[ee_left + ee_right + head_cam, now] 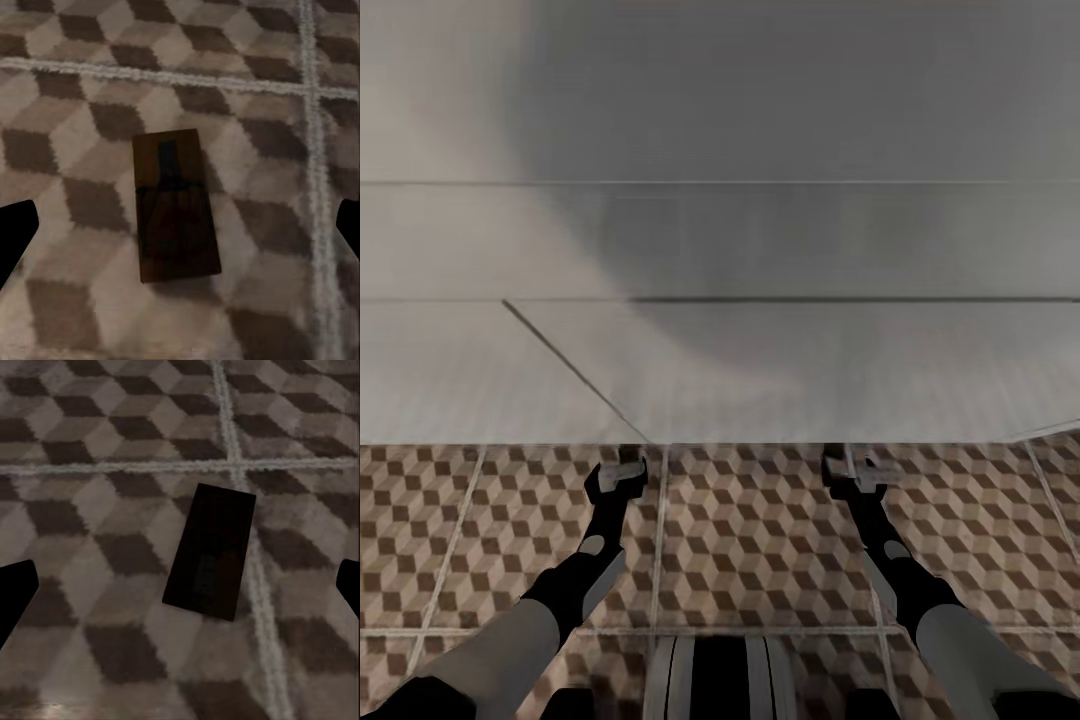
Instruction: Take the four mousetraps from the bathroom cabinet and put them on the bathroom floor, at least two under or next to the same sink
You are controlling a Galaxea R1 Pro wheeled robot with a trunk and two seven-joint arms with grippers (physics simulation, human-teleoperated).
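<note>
left gripper (180,225): we've got it wide open, nothing in it, hanging over a mousetrap (175,206) lying flat on the bathroom floor (67,97) | right gripper (180,585): same deal, spread open above a second mousetrap (210,551) resting across a grout line | head view: both arms reach toward a white block (760,370) just past the tiles

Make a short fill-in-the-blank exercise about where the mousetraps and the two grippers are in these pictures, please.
1. The mousetrap under the left gripper lies flat on the patterned ____.
2. The jaws of the right gripper are ____, with nothing held between them.
3. The mousetrap in the right wrist view lies across a pale ____ line.
4. In the head view both arms reach toward a large ____ block.

Missing words: floor; open; grout; white
</note>
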